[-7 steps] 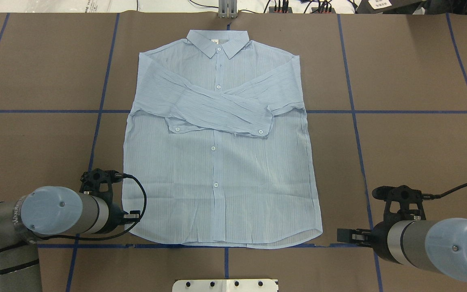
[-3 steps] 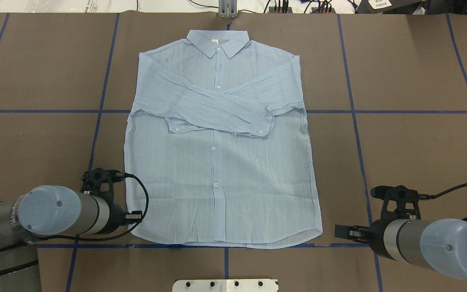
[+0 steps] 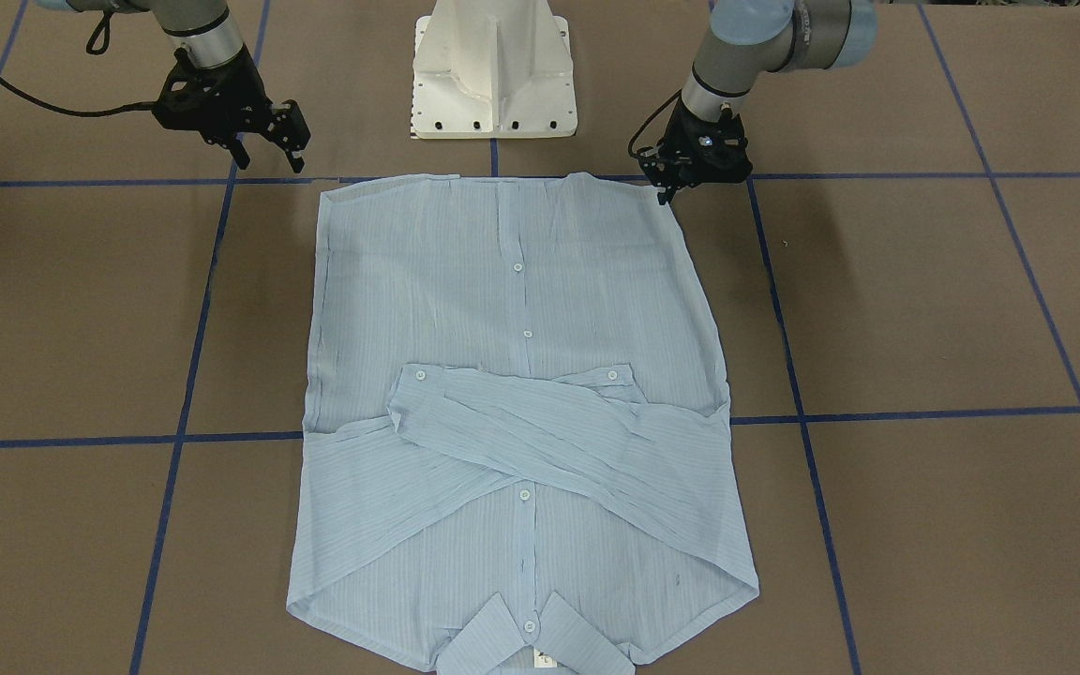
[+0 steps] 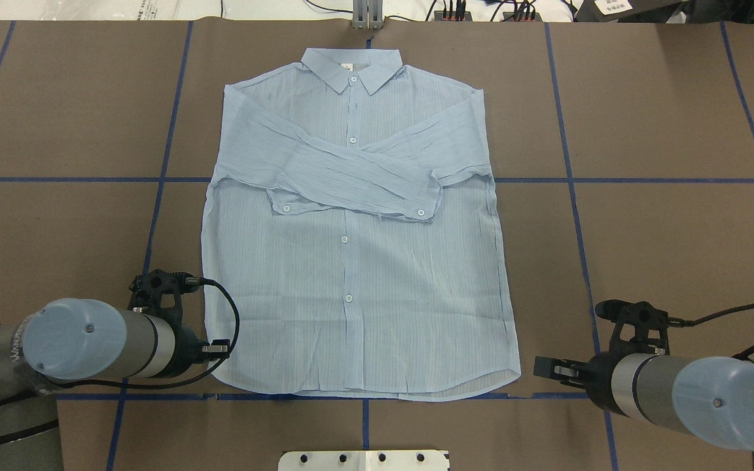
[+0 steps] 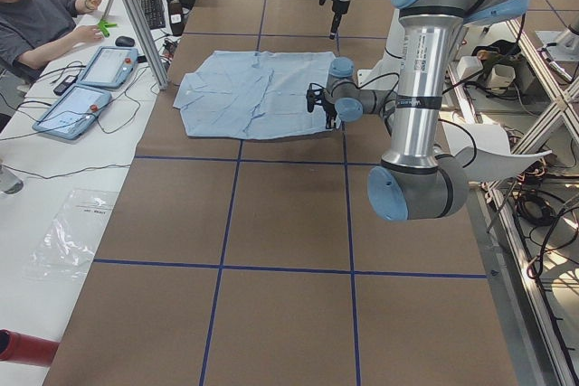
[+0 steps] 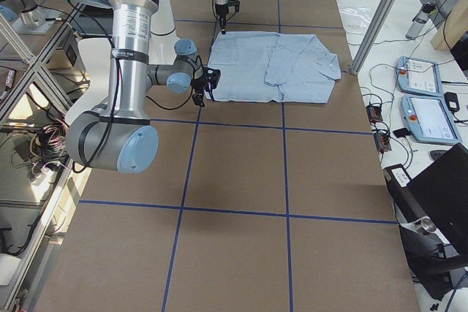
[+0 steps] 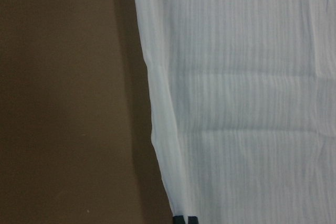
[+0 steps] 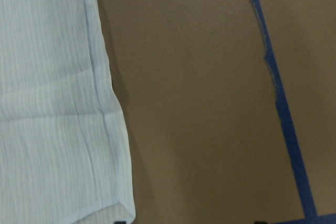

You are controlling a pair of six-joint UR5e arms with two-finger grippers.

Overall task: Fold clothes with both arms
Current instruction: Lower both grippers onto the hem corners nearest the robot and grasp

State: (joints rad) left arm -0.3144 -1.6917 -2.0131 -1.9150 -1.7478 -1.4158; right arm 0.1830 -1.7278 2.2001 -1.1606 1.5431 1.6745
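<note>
Nearest the robot, the left gripper [image 3: 668, 190] points down at one hem corner of the light-blue shirt [image 4: 357, 275], fingertips pressed together, whether on cloth cannot be told; the right gripper [image 3: 268, 152] hangs spread just beside the other corner. Farther out the shirt lies flat on the brown table [image 4: 665, 118], sleeves [image 4: 351, 176] crossed over its chest, collar [image 4: 354, 69] farthest.
</note>
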